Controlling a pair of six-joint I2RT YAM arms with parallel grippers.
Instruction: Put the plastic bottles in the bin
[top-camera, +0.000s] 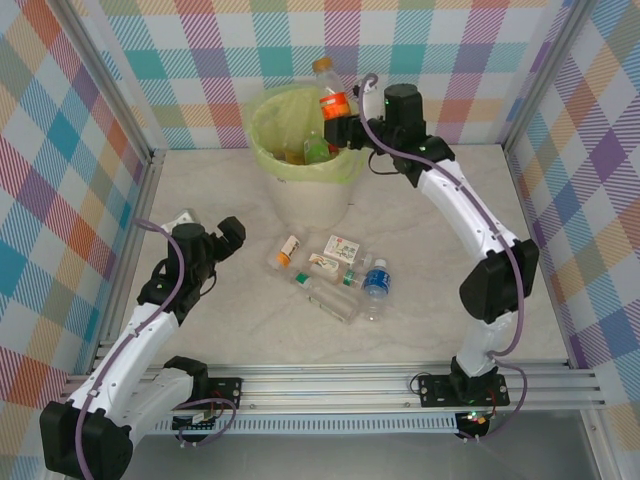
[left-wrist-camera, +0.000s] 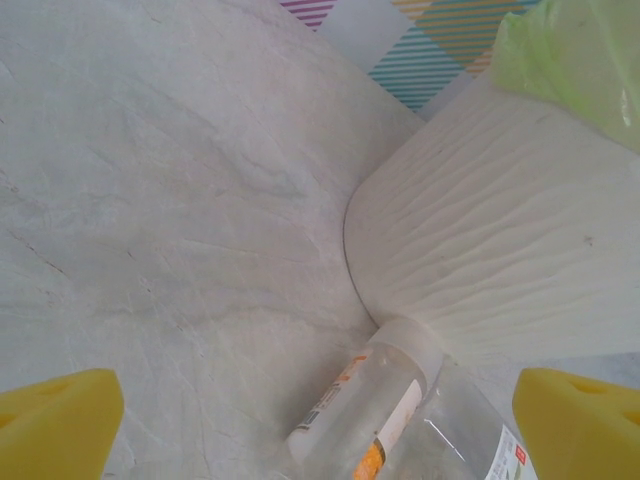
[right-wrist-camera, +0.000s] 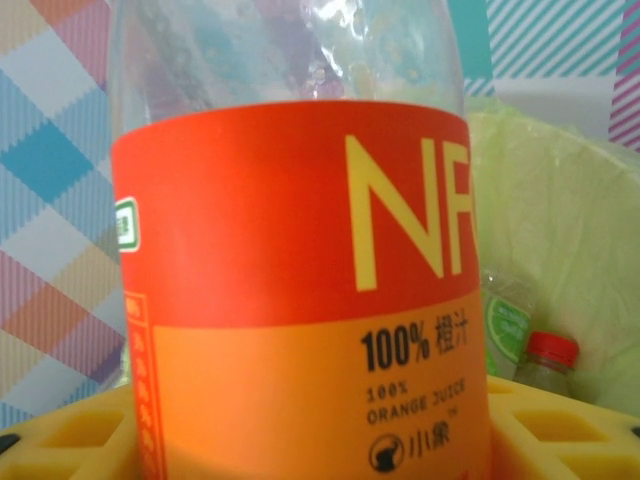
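White round plastic bin (top-camera: 310, 205), lined yellow-green, held several bottles (top-camera: 315, 148). Above it the right gripper (top-camera: 345, 120) clamped an orange-labelled clear juice bottle (top-camera: 331, 95). About five small clear table bottles (top-camera: 335, 285) awaited, near the wide-open left gripper (top-camera: 222, 236).

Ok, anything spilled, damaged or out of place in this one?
Nothing stands out. The loose bottles lie on their sides on the table, with no spill visible. The right gripper holds an orange juice bottle upright over the bin, where others already sit.
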